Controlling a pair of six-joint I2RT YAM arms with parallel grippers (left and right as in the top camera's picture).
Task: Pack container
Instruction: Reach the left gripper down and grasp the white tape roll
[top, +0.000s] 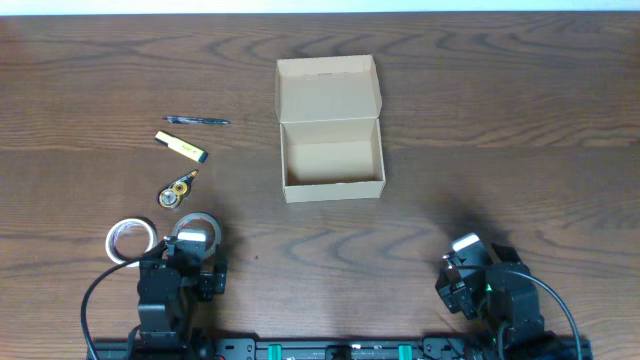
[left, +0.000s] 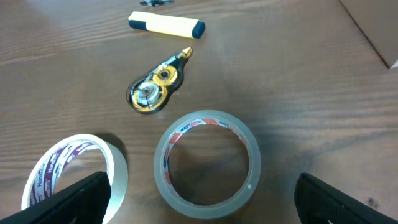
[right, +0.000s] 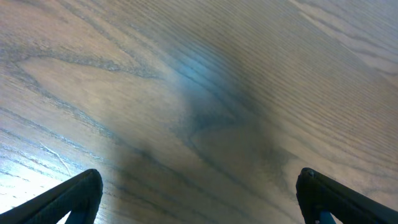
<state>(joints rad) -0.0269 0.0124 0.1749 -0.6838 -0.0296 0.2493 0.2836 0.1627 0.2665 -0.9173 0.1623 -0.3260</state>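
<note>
Container (top: 331, 160): just above centre of the overhead view, upright on the tabletop (top: 500, 120), lid (top: 328, 88) folded back toward the top edge, bare cardboard floor showing. Well apart from both claws.

Left of it, in the upper left of the frame: pen (top: 197, 121), highlighter (top: 181, 147) just below, correction tape (top: 177, 190) lower still, none touching. Lower left: white roll (top: 131, 241) and clear roll (top: 195, 233), lying flat, side by side and close together.

Left claw (top: 190, 250): bottom left of the overhead view, right at the clear roll. Seen from the left wrist, spread wide, fingers (left: 74, 202) in the two bottom corners, clear roll at bottom centre between them, nothing gripped. White roll at bottom left, beside the left finger.

Right claw (top: 465, 250): bottom right of the overhead view, over bare wood. Seen from the right wrist, likewise wide, fingers (right: 68, 199) in the bottom corners, only wood grain between them, nothing held.
</note>
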